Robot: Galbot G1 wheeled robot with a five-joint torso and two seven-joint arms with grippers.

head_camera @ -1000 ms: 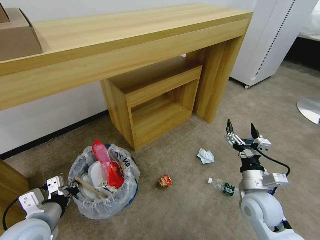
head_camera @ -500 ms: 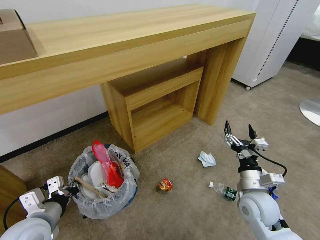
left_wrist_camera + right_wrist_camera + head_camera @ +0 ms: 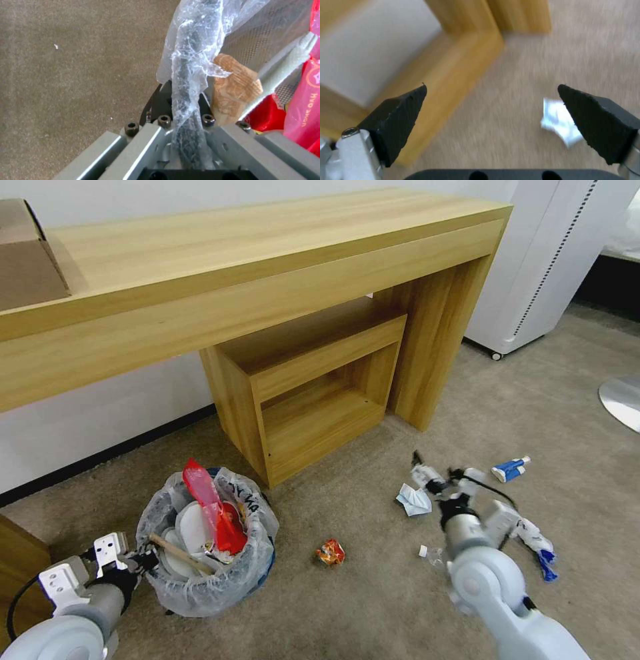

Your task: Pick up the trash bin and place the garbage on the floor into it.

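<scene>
The trash bin, blue with a crinkly plastic liner, stands on the tan floor at the lower left. It holds red wrappers, white paper and a wooden stick. My left gripper is shut on its bagged rim. My right gripper is open, well above the carpet, about as high as the bin's rim; a crumpled white paper lies on the floor well below and beyond the fingers. More garbage lies around: an orange wrapper, a small bottle partly behind my right arm, and two blue-white packets.
A long wooden desk with a low open shelf unit under it stands close behind the litter. A white appliance on wheels is at the back right, a round metal base at the right edge, a cardboard box on the desk.
My right arm has swung down and to the left toward the white paper, uncovering the blue-white packets behind it. The left gripper and the bin have not moved.
</scene>
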